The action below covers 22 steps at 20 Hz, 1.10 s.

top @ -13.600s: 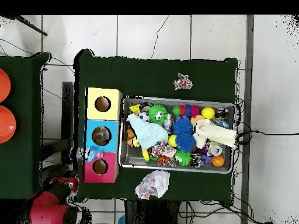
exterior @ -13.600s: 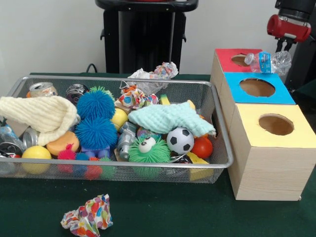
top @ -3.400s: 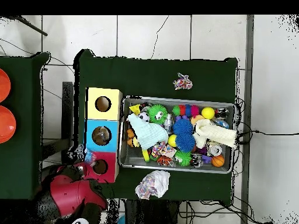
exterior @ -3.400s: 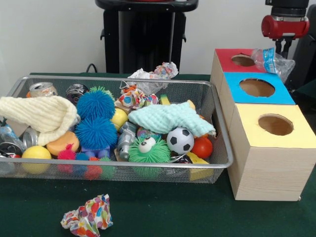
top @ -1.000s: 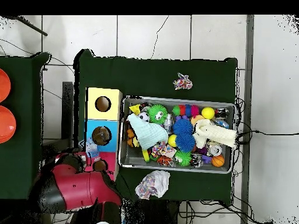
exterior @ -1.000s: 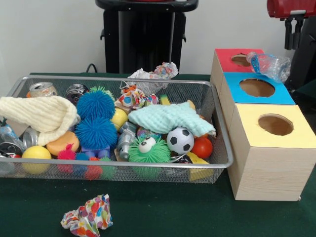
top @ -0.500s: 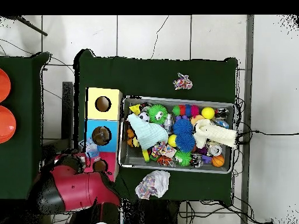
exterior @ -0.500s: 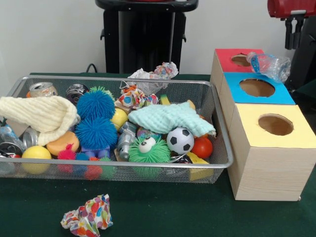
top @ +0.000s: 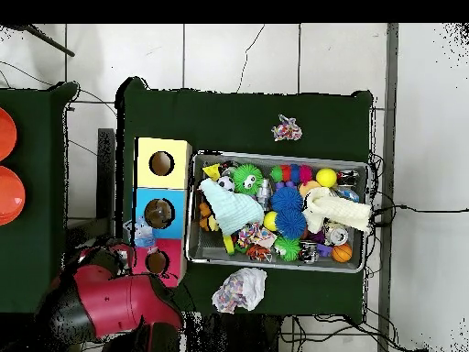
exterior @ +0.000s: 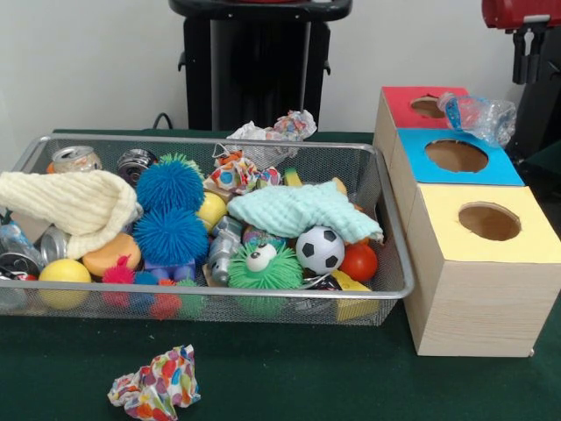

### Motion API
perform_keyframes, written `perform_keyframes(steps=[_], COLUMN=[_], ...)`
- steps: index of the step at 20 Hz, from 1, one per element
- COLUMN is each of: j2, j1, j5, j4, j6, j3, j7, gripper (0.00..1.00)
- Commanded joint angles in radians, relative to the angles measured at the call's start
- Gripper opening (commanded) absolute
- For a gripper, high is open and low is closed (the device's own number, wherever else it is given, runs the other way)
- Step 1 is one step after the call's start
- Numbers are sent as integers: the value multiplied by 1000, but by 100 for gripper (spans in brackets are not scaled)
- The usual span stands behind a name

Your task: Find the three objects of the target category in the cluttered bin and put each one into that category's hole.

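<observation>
A crushed clear bottle with blue markings (exterior: 478,114) lies on its side across the right side of the red-topped and blue-topped boxes. Its blue end touches the right edge of the red box's round hole (exterior: 429,107). In the overhead view the bottle (top: 142,236) sits beside that hole (top: 157,262). My gripper (exterior: 529,77) hangs shut and empty above and to the right of the bottle, apart from it. The wire mesh bin (exterior: 393,230) is full of clutter. A clear, blue-marked item (exterior: 10,239) shows at its left end, partly under a cream cloth.
The blue-topped box (exterior: 456,156) and the yellow-topped box (exterior: 489,222) stand in a row in front of the red one. In the bin are spiky blue balls (exterior: 171,210), a mint cloth (exterior: 298,210), a soccer ball (exterior: 320,249) and cans. Crumpled paper (exterior: 156,386) lies on the green table.
3.4 s ago the gripper held the bottle low beside the red box. Now the bottle lies free on the box tops, and the gripper has risen and drifted right.
</observation>
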<state>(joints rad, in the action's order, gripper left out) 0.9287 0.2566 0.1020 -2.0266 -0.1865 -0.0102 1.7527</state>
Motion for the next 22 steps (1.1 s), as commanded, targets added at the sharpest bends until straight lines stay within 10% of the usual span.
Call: perform_keyframes(steps=[1,22], j2=[11,-2], j1=[7,36], j5=[-48,-63], j4=[-109,-172], j6=[15,123], j3=[33,-8], j7=[145,165], gripper=[0,0])
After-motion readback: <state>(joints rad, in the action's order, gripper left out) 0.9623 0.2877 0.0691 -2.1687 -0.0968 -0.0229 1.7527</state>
